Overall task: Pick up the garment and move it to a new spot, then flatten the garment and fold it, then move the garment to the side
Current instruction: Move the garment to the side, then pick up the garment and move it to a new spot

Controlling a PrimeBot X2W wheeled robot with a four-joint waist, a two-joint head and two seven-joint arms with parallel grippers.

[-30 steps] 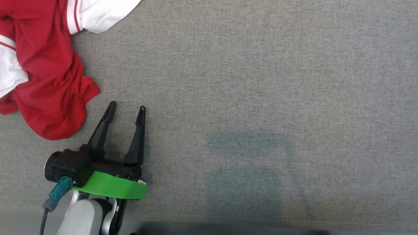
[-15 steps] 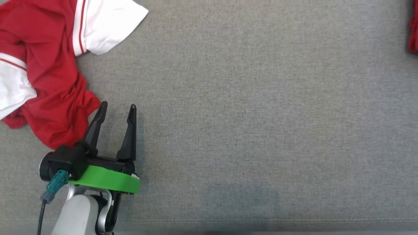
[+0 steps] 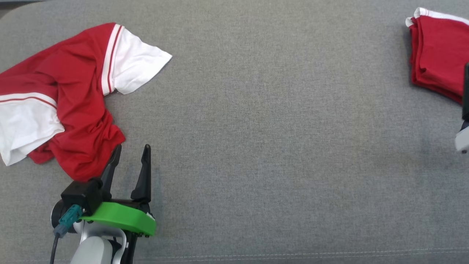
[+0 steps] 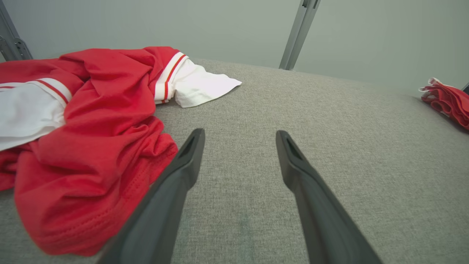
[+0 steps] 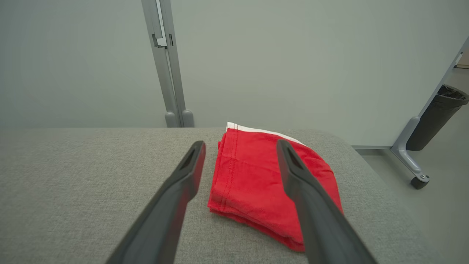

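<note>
A crumpled red and white garment lies at the left of the grey padded surface, also in the left wrist view. My left gripper is open just right of the garment's near red hem, nothing between its fingers. Its left finger runs right beside that hem; contact is unclear. A folded red garment rests at the far right edge. In the right wrist view my right gripper stands open, empty, just short of this folded garment.
Grey upholstery stretches between the two garments. A stitched seam marks the near edge. Behind the surface stand a grey wall and metal posts. A dark bin and a wheeled frame leg stand on the floor to the right.
The head camera has tilted up, bringing the folded garment and the surface's far edge into view. My left gripper has risen and stays open.
</note>
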